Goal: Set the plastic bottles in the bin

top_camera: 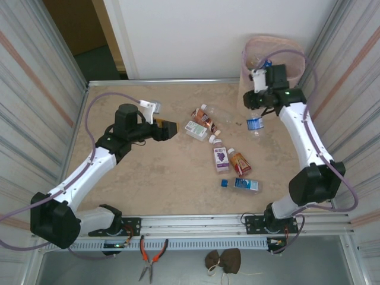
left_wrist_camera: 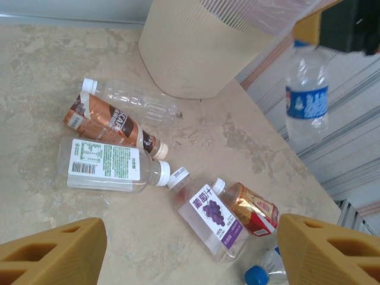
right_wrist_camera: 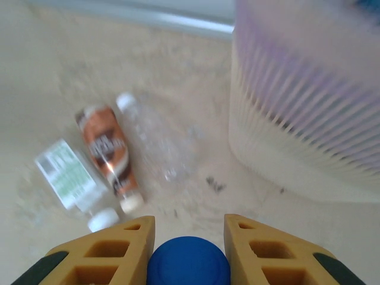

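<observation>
Plastic bottles lie scattered over the right half of the counter, six of them on their sides. Nearest the arm bases is a clear blue-capped bottle. Just beyond it a red-labelled bottle and a purple grape-labelled bottle lie side by side, close enough that they may be touching. Further back, a bottle with a white-green label lies next to a brown bottle, and behind those is a clear unlabelled bottle.

To their left the left end effector hovers above the counter, pointed towards the cluster, its fingers spread wide with nothing between them.

Beyond, the right end effector has its fingers closed tight on the blue cap of a seventh, blue-labelled bottle. That bottle hangs upright beneath it, just beside the base of the bin. It looks lifted clear of the counter, though I can't be sure. The bin is beige, with a pinkish liner folded over its rim, and stands in the far right corner.
</observation>
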